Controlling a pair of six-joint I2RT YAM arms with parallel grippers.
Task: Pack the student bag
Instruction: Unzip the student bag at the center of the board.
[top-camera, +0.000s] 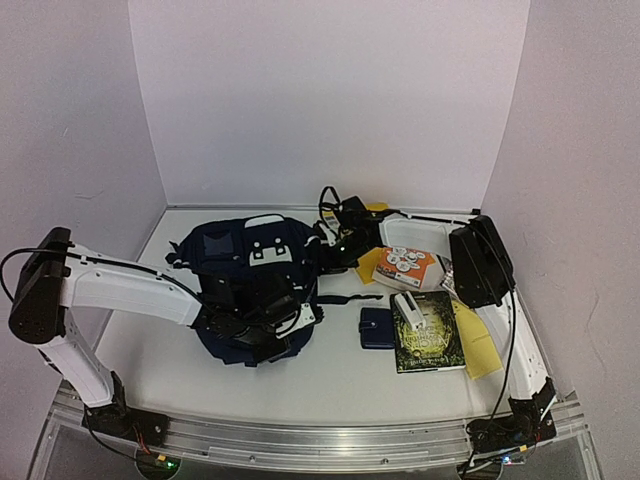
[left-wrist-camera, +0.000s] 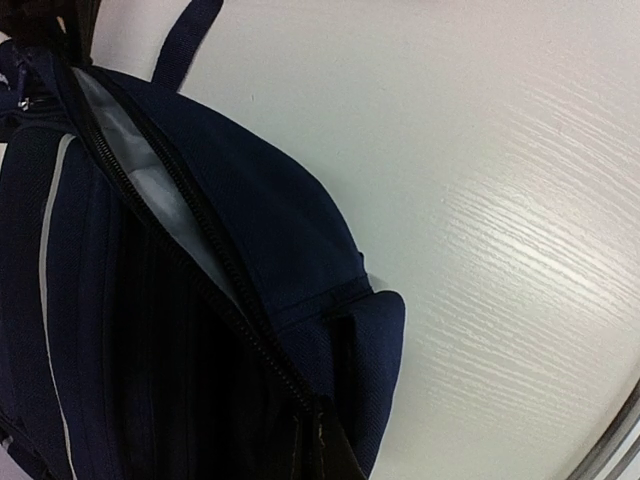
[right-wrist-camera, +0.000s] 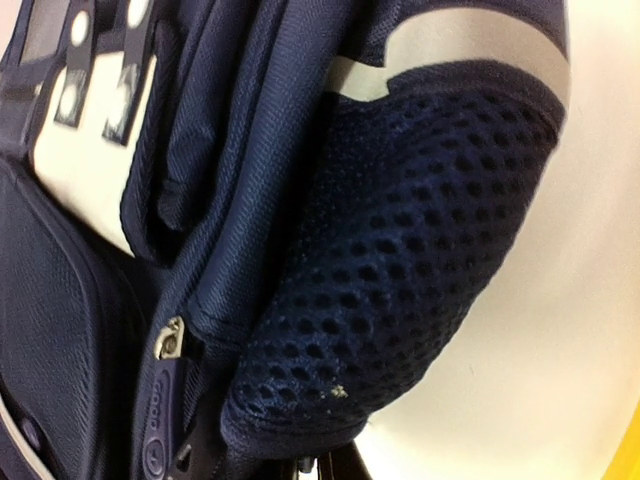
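The student bag (top-camera: 240, 262) is lying flat on the white table (top-camera: 330, 385), toward the left. From above it is looking like one dark lump, and its folds are hard to pick out.

The left gripper (top-camera: 283, 322) is resting on the near edge of the bag. In the left wrist view its own fingers are almost fully cut off at the bottom, just where the bag's zipper (left-wrist-camera: 180, 230) is ending. The jaws are pressed together, but I cannot tell if any cloth is caught between them. The zipper is gaping a little and showing pale lining (left-wrist-camera: 140, 170). Deeper inside, the bag is too dark to see.

The right gripper (top-camera: 325, 252) is sitting at the right side of the bag. In the right wrist view the bag's mesh pocket (right-wrist-camera: 420, 230) is filling most of the picture, and the fingers are barely peeking in below it. The jaws are pressed almost together. I cannot tell if they are pinching the bag.

Right of the bag, a small dark wallet (top-camera: 376, 327) is lying beside a green book (top-camera: 428, 335). A small white thing (top-camera: 408, 303) on the book is too tiny to name. Yellow paper (top-camera: 482, 350) is partly hiding under the book.
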